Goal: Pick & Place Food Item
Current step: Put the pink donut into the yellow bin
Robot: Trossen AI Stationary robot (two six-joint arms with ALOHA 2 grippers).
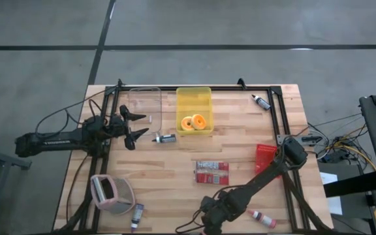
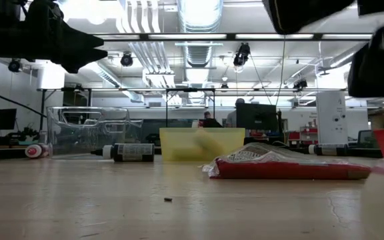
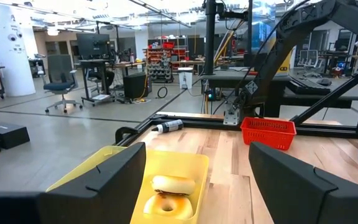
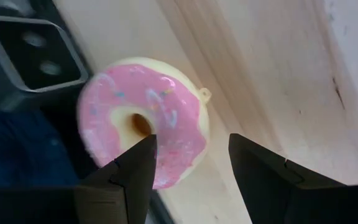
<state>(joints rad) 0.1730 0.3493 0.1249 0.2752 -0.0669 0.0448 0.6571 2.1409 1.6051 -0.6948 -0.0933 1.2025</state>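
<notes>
just pink donut (image 4: 143, 138) at table edge (image 4: 185, 87)

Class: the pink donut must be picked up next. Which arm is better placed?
Right. Its open right gripper hangs directly over the pink donut at the table's near edge. The left gripper, also open, sits far off beside the yellow bin.

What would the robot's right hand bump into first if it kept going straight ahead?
Most likely the pink frosted donut. In the wrist view it sits right ahead of the open right hand, at the table's edge. How far off it is, I cannot tell.
</notes>
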